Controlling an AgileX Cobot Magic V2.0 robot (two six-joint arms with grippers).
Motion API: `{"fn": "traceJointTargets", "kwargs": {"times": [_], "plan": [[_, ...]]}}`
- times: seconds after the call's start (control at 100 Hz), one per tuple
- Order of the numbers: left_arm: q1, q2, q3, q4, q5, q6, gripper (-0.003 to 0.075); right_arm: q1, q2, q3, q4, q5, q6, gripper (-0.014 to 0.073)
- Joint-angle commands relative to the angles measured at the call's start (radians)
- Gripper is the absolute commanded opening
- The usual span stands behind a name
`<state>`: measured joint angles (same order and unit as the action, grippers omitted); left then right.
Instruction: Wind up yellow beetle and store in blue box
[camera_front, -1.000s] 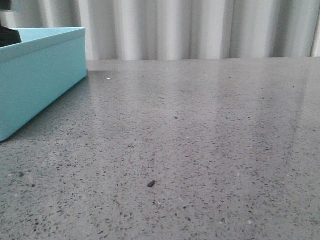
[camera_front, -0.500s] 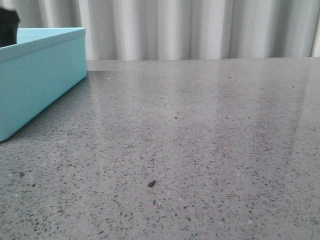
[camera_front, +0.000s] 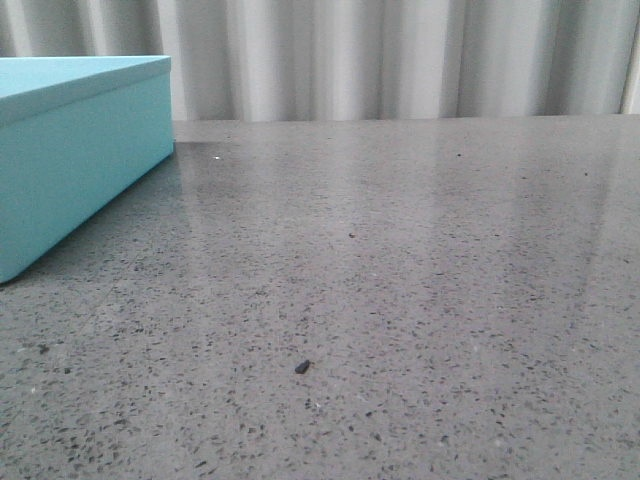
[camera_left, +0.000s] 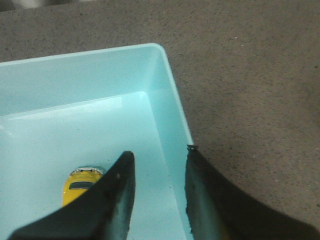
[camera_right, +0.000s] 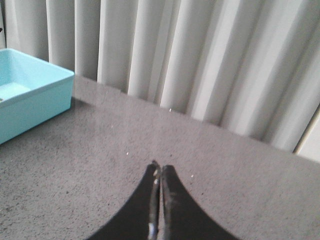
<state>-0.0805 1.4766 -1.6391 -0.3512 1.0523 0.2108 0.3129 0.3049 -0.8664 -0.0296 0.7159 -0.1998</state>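
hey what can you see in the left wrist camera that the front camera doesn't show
Only the left wrist view shows the yellow beetle lying on the floor inside the blue box, partly hidden by the open left gripper above it, jaws apart and holding nothing.

Only the front view shows the box's outer side, the curtain behind the table, and a small dark speck on the tabletop; neither the car nor any gripper appears there.

Both show the box and the grey speckled table.
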Motion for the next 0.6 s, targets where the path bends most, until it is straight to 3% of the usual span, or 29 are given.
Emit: {"fn": "traceJointTargets", "kwargs": {"times": [0.0,0.18,0.33,0.59], "plan": [[-0.047,-0.111,0.031,-0.047,-0.071,-0.008,0.0185,0.001,-0.076,0.027,-0.013,-0.124,-0.025,-0.0041],[-0.212,-0.292,0.235,0.068,-0.156,0.003,0.0185,0.001,-0.216,0.118,-0.058,-0.246,-0.025,-0.0041],[-0.333,-0.48,0.485,0.154,-0.307,0.003,0.0185,0.001,-0.235,0.17,-0.124,-0.252,-0.025,-0.0041],[-0.359,-0.82,0.925,0.154,-0.617,0.003,0.0185,0.001,-0.235,0.187,-0.127,-0.249,-0.025,-0.0041]]}}
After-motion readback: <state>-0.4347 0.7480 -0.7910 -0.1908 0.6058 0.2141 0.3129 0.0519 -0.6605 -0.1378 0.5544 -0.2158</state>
